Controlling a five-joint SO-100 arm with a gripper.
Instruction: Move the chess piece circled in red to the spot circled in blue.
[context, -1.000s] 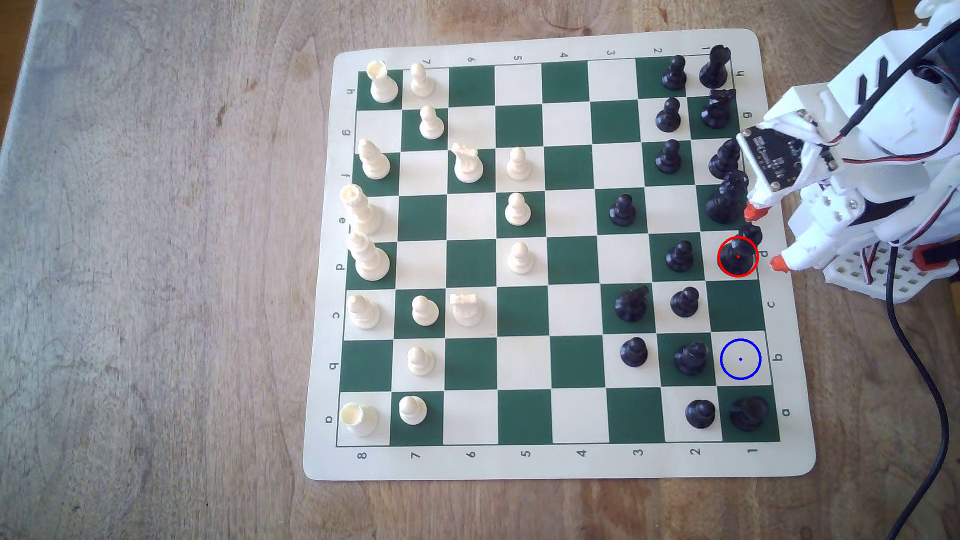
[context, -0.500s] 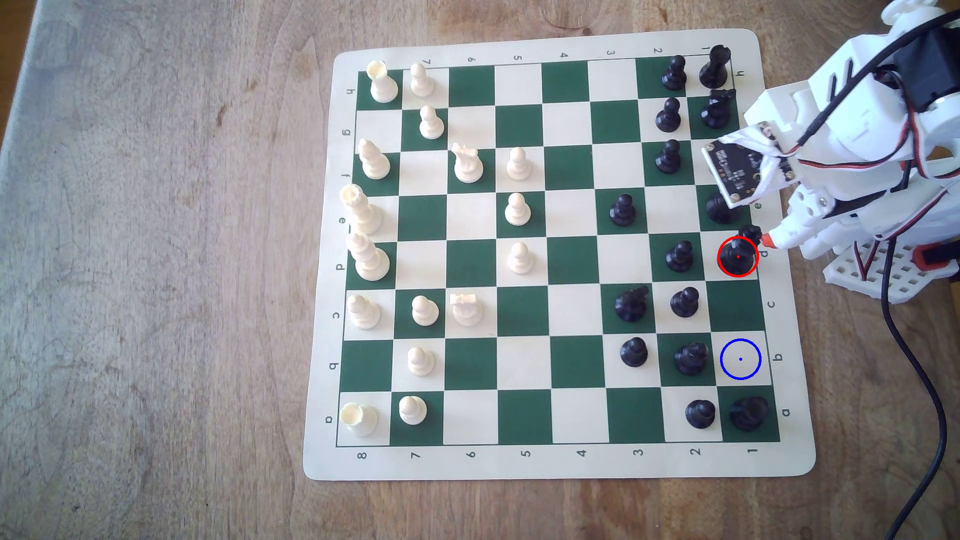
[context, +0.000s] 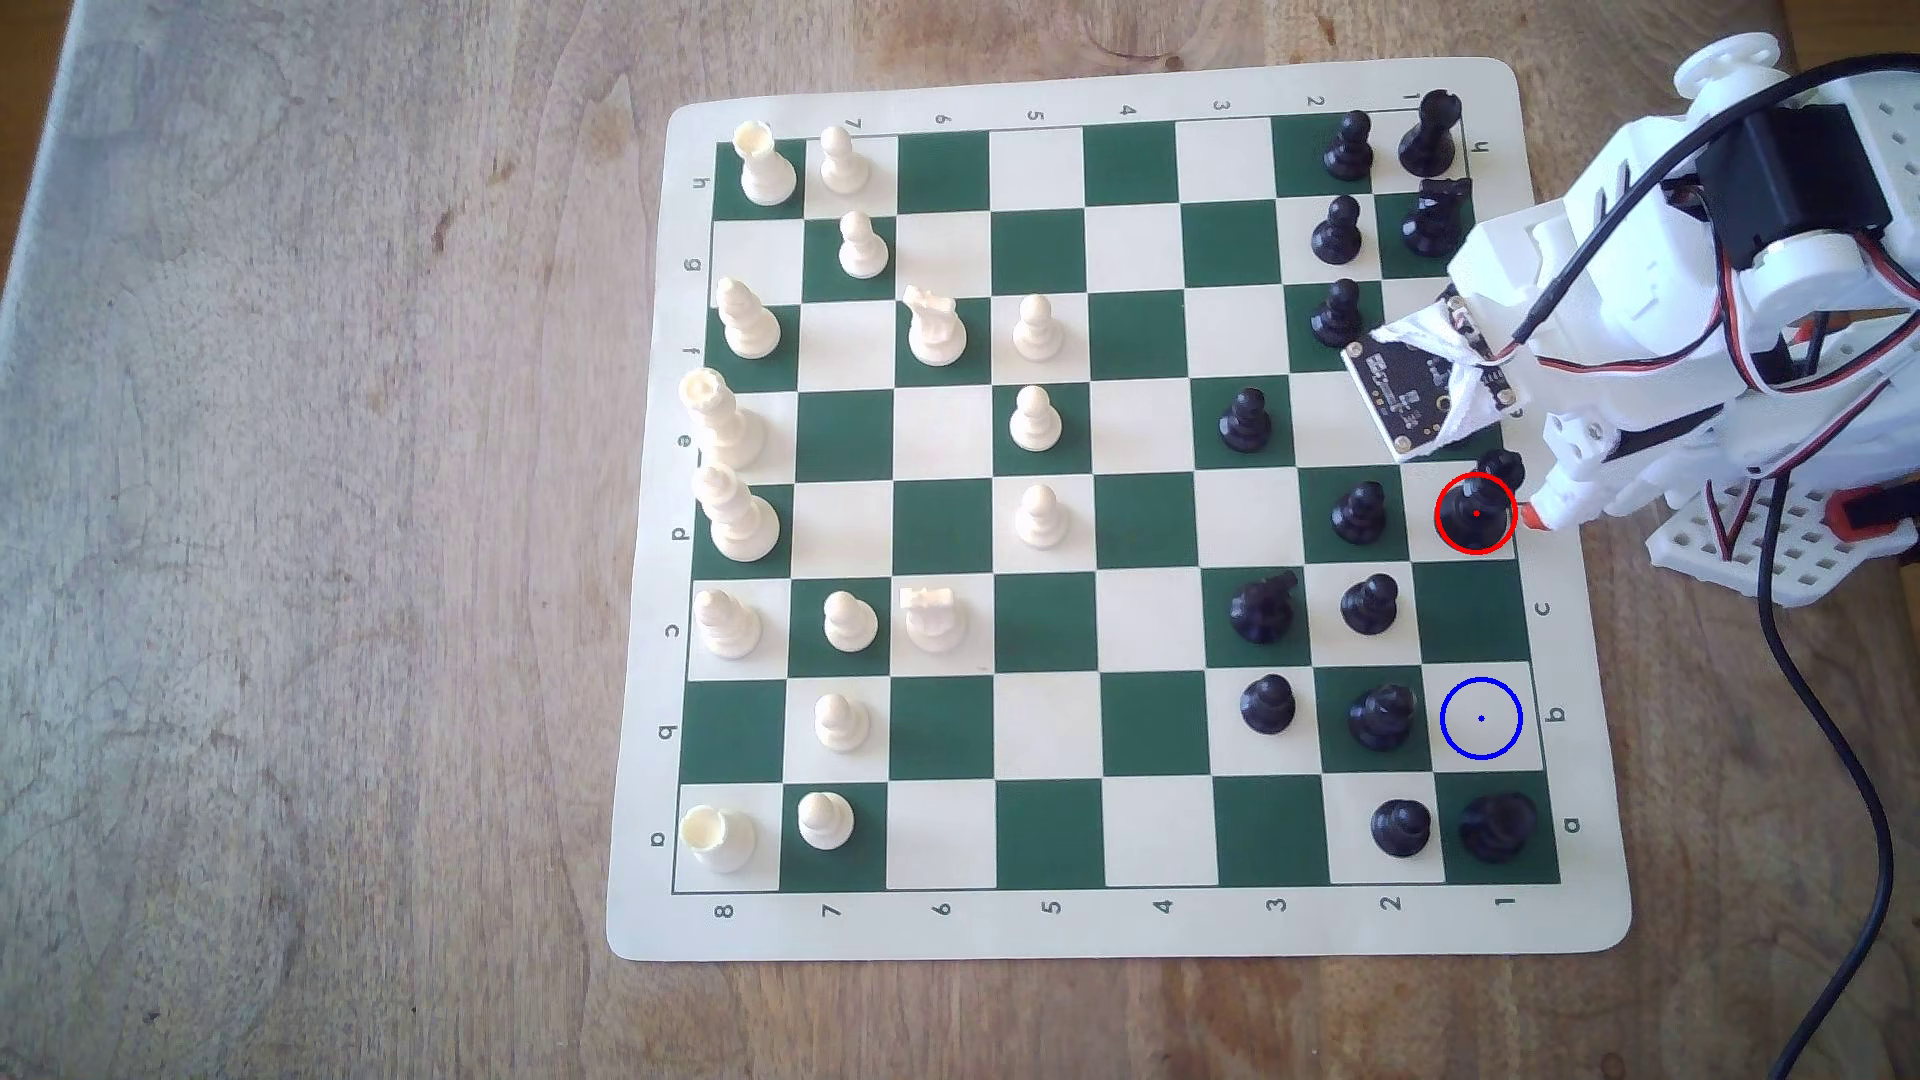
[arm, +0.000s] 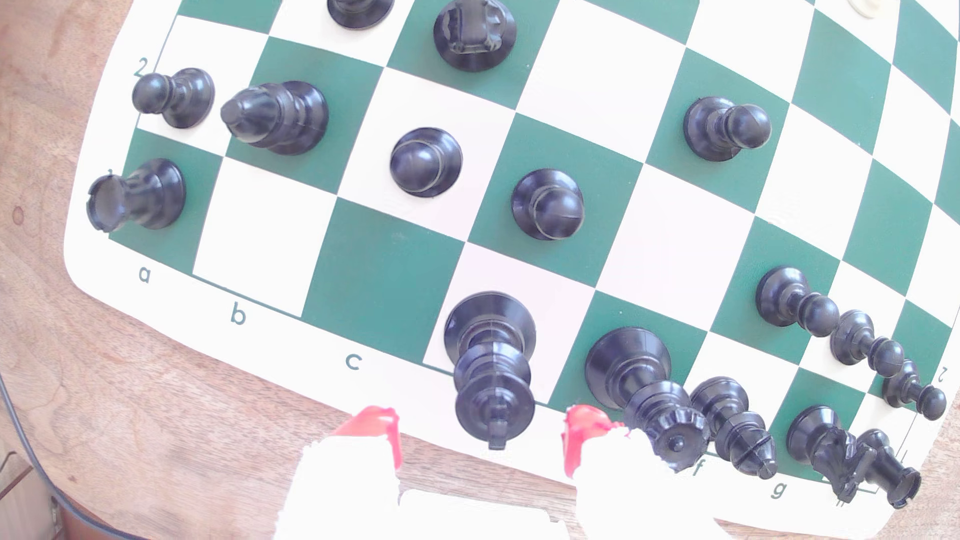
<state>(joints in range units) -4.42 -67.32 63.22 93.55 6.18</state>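
Two red-tipped fingers of the gripper (arm: 480, 433) stand spread either side of the chess piece (arm: 491, 358), which sits upright on its red-ringed square, so we're pre-grasp; next we judge: advance, pinch, lift, carry to the spot (context: 1481, 718).

One board (context: 1143, 924) carries sixteen white pieces (context: 1036, 421) and sixteen black pieces (context: 1244, 421), eight of each being pawns, plus one red ring (context: 1437, 514) and one blue ring (context: 1482, 680) on it
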